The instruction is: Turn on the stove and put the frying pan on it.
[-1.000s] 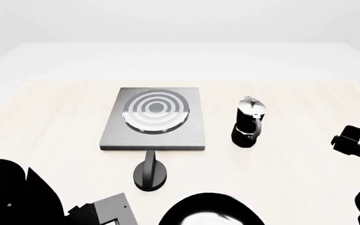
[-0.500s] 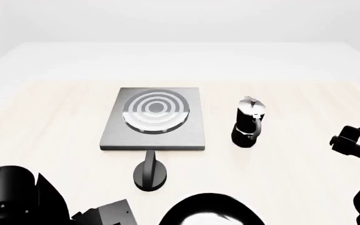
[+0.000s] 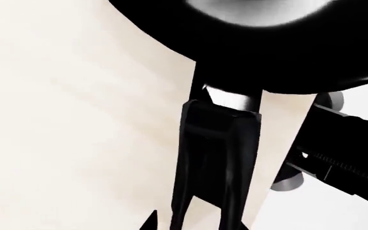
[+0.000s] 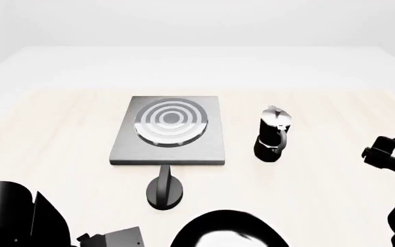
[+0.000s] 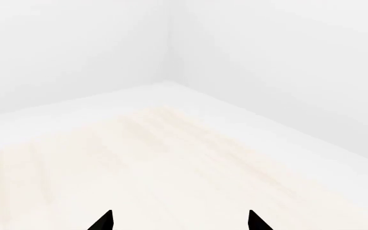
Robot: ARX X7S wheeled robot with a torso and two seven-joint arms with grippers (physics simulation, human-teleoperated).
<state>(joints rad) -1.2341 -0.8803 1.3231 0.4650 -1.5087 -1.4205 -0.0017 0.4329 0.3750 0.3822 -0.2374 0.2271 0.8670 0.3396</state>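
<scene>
The stove [image 4: 170, 129] is a flat grey hotplate with a ringed burner in the middle of the table. Its black knob [image 4: 164, 191] stands just in front of it. The frying pan [image 4: 225, 232] lies at the near edge, partly cut off. In the left wrist view the frying pan [image 3: 286, 43] fills the far part and its long handle [image 3: 217, 158] runs back between my left gripper's [image 3: 197, 225] fingers. One fingertip [image 3: 151, 221] stands a little off the handle. My right gripper [image 5: 180, 223] is open and empty over bare table.
A black-and-silver moka pot [image 4: 274, 135] stands right of the stove. My right arm [image 4: 393, 159] is at the right edge and my left arm [image 4: 19, 216] at the lower left. The pale wooden table [image 4: 335, 200] ends at white walls.
My left arm has shifted at the lower left, first right and then back left and lower. The frying pan has shifted slightly left. The right arm has barely moved.
</scene>
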